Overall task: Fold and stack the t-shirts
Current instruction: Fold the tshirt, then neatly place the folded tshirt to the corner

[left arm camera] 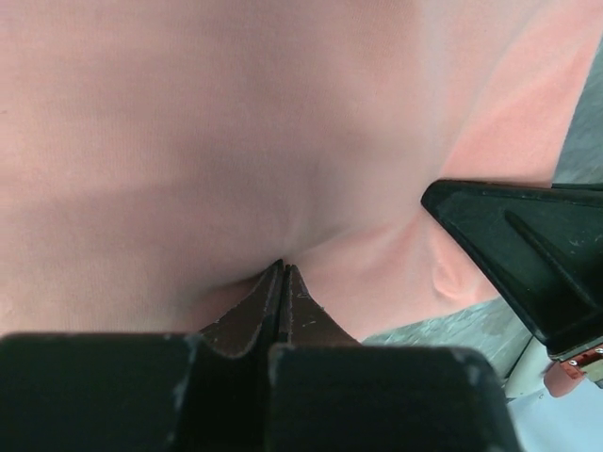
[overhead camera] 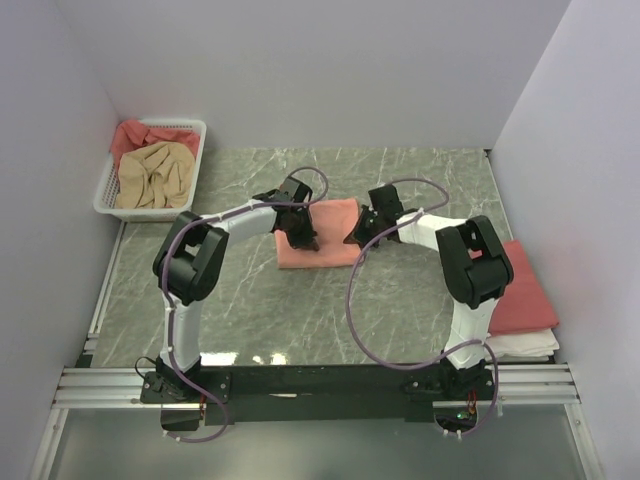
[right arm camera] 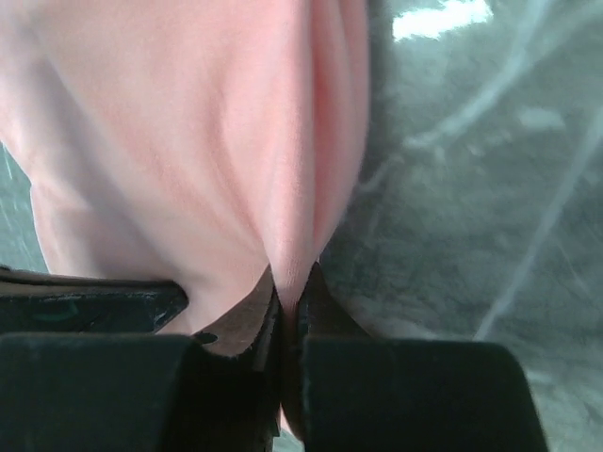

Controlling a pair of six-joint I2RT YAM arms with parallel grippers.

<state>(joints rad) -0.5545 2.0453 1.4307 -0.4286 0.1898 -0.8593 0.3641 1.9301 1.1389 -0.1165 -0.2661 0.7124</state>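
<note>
At the middle of the table (overhead camera: 260, 310), I have the pink shirt (overhead camera: 335, 250) pinched in both grippers as it lies flat as a rough rectangle. My left gripper (left arm camera: 283, 271) is closed tight on a small pucker of its cloth. My right gripper (right arm camera: 290, 282) is closed on a raised ridge at its right edge.

The cloth looks light, limp and thin. I judge it will sag between the two holds, keep no shape of its own, and stand rough handling without harm. A shallow pinch may catch only the top layer, so the best holds are at the edges or corners, through every layer, with both sides lifted together.

More shirts wait in the basket (overhead camera: 103, 195) at the far left. A red shirt (overhead camera: 525, 290) lies folded at my right.
</note>
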